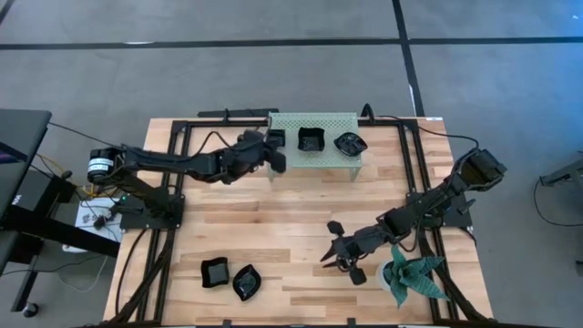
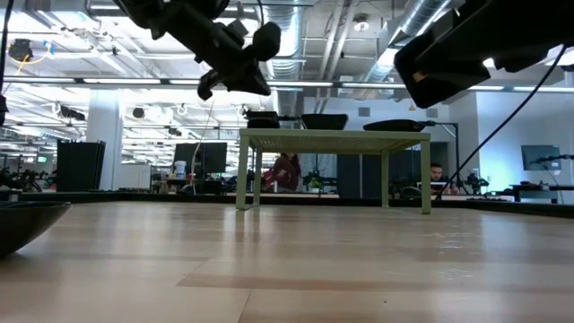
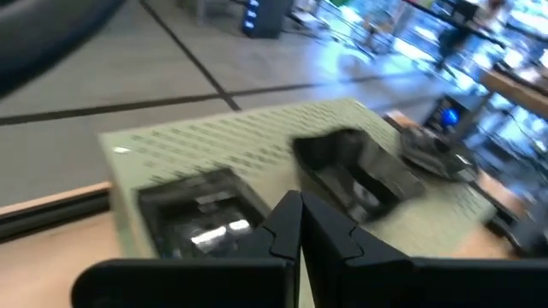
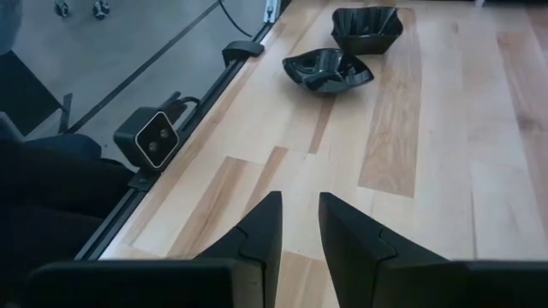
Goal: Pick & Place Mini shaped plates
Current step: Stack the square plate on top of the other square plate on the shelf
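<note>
Three glossy black mini plates sit on a small green perforated stand (image 1: 337,123): one at its left end (image 1: 276,137), a square one (image 1: 311,139) and a scalloped one (image 1: 350,143). Two more lie on the table's near left, a square one (image 1: 215,271) and a leaf-shaped one (image 1: 246,282); the right wrist view shows them ahead (image 4: 328,70) (image 4: 366,27). My left gripper (image 3: 300,227) is shut and empty, raised above the stand's left end (image 2: 238,67). My right gripper (image 4: 300,214) hovers open and empty over the table's near middle (image 1: 335,248).
A green spiky plant in a white pot (image 1: 410,278) stands right beside my right arm at the near right. A small camera (image 4: 154,137) sits on the black frame at the table's near edge. Bare wood lies between the stand and the two near plates.
</note>
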